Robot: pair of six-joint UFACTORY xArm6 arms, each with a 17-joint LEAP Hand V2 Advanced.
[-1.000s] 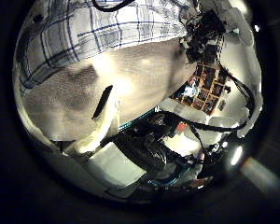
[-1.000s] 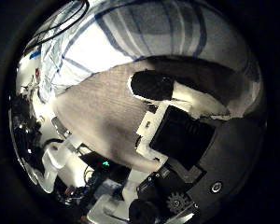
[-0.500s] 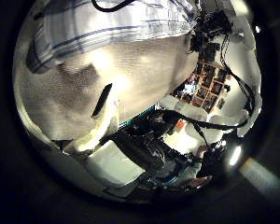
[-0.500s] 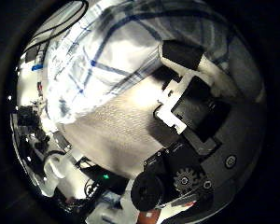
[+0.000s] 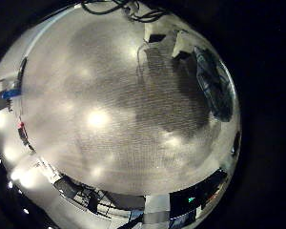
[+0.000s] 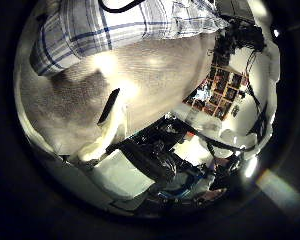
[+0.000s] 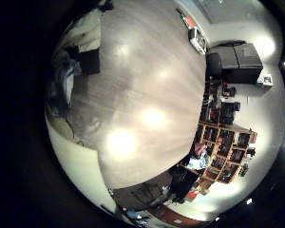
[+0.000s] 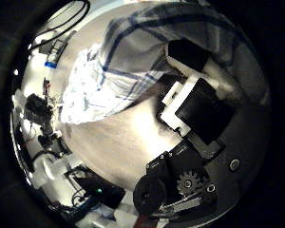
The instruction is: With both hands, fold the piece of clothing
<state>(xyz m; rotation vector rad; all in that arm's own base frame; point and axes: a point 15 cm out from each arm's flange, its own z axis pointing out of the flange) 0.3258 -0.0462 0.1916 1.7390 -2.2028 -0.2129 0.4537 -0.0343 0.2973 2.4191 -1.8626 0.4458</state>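
1. Shirt (image 6: 120,25): a checked shirt lies on the desk (image 6: 150,75). In the left thumb side palm view it fills the far part of the desk surface, with its near edge folded or rolled over. Bare desk lies between this edge and the palm.

2. Left robot hand (image 6: 105,130): one finger (image 6: 109,106) reaches out over the bare desk, with its dark pad turned toward the surface. The pad is apart from the shirt edge. The other fingers are not shown clearly, so how far the robot hand is open, and whether it holds anything, cannot be told. In the left little finger side palm view, most of the picture is bare desk (image 5: 105,114). A dark bunch of cloth (image 5: 215,81) sits at the rim beside finger parts; whether it is gripped cannot be told.

3. Right robot hand (image 8: 195,114): the shirt (image 8: 133,57) is close to this palm and fills much of the view. One fingertip (image 8: 185,52) lies against the cloth, at its near edge. Whether the fingers pinch the cloth or only rest on it cannot be told. Bare desk (image 8: 114,142) shows beside the shirt edge.

4. Right little finger side palm view: mostly bare desk (image 7: 152,85), with crumpled cloth (image 7: 66,85) at the rim near the palm. A shelf (image 7: 223,142) stands in the room beyond the desk.
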